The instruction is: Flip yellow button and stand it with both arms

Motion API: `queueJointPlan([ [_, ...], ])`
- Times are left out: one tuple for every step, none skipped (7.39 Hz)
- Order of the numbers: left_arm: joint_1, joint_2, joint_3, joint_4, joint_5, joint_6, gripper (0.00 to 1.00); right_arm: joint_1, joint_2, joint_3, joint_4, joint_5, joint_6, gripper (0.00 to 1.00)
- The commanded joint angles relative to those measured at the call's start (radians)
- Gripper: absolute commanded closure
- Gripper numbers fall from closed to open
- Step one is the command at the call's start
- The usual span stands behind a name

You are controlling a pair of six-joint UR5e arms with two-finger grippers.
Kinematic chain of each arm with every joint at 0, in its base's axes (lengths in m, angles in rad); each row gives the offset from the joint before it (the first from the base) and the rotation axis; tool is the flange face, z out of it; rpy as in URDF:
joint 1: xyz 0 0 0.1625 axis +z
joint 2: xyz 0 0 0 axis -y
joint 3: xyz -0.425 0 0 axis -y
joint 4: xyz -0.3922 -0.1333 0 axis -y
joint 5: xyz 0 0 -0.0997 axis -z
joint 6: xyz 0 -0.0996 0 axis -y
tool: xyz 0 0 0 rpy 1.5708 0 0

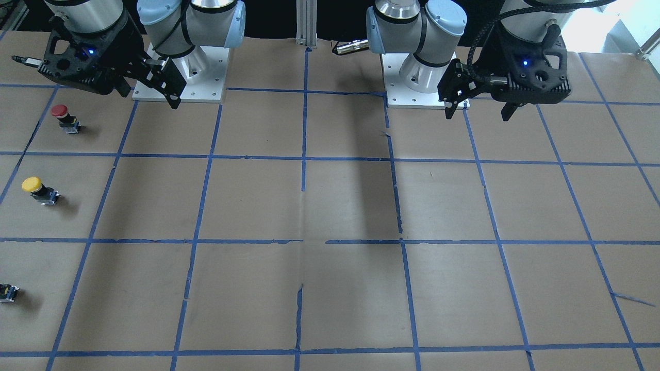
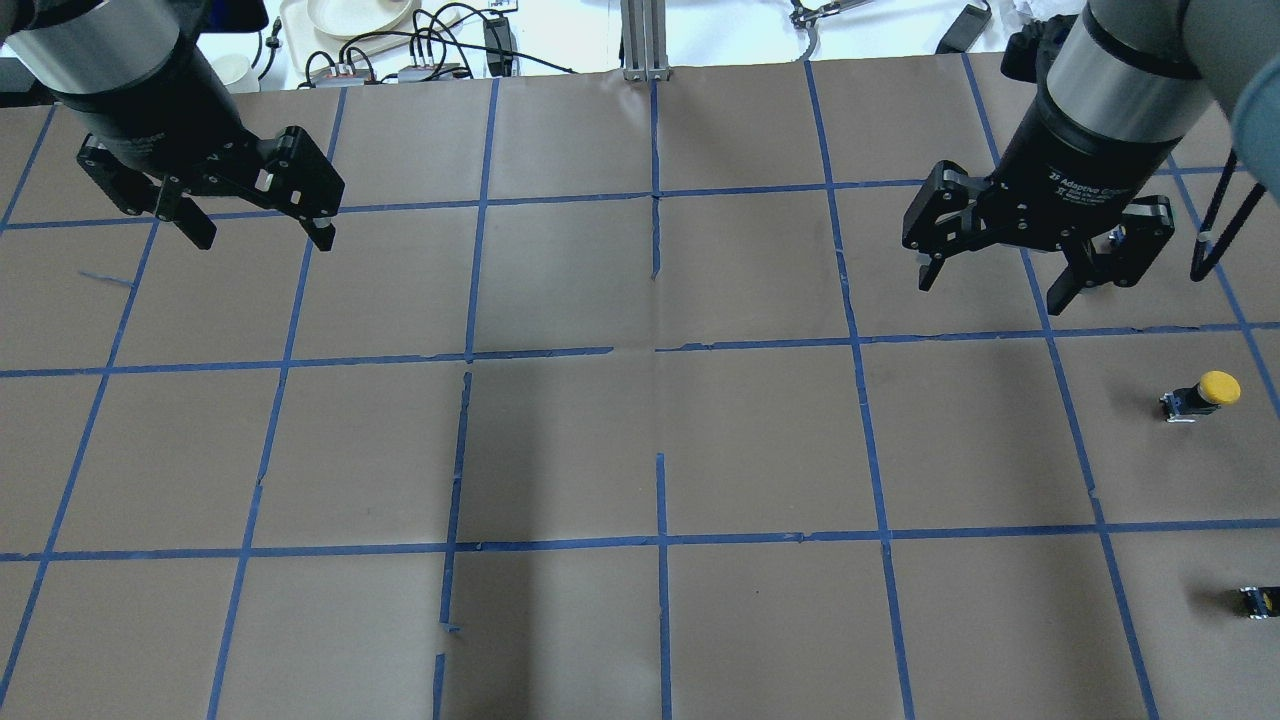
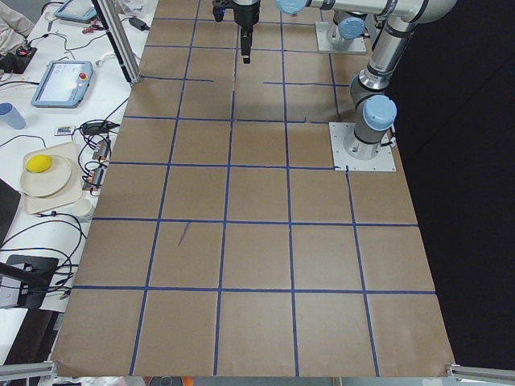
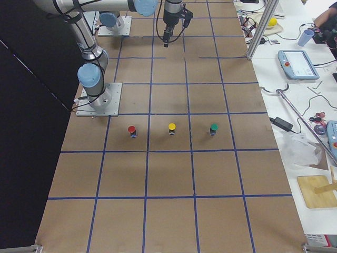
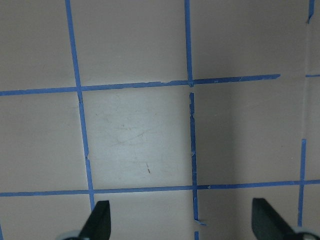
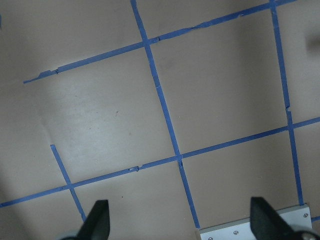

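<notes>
The yellow button [image 1: 38,190] stands on its grey-blue block with the yellow cap up, well short of the table's end on my right side. It also shows in the overhead view [image 2: 1205,393] and in the exterior right view [image 4: 171,128]. My right gripper [image 2: 992,290] hangs open and empty above the table, about as far from me as the button and nearer the table's middle; it also shows in the front view [image 1: 154,87]. My left gripper [image 2: 262,240] is open and empty, high over the table, left of its middle, and shows in the front view [image 1: 477,105]. Both wrist views show paper and open fingertips, the right one also part of a white base plate.
A red-capped button [image 1: 63,116] stands beside the yellow one, nearer my base. A third small button [image 4: 214,128], green-capped in the exterior right view, stands on its other side [image 2: 1258,600]. Brown paper with a blue tape grid [image 2: 660,540] covers the table.
</notes>
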Motion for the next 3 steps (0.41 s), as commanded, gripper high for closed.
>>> queueJointPlan([
  [-0.001,-0.002,0.002,0.002,-0.001,0.0,0.0,0.0,-0.002,0.001,0.001,0.001,0.009,0.0],
  [-0.001,0.0,0.002,0.0,-0.001,0.0,0.0,0.0,-0.002,0.0,0.001,0.001,0.009,0.0],
  [0.001,0.008,-0.004,0.002,-0.008,0.002,0.0,0.0,-0.002,0.0,0.001,0.001,0.007,0.0],
])
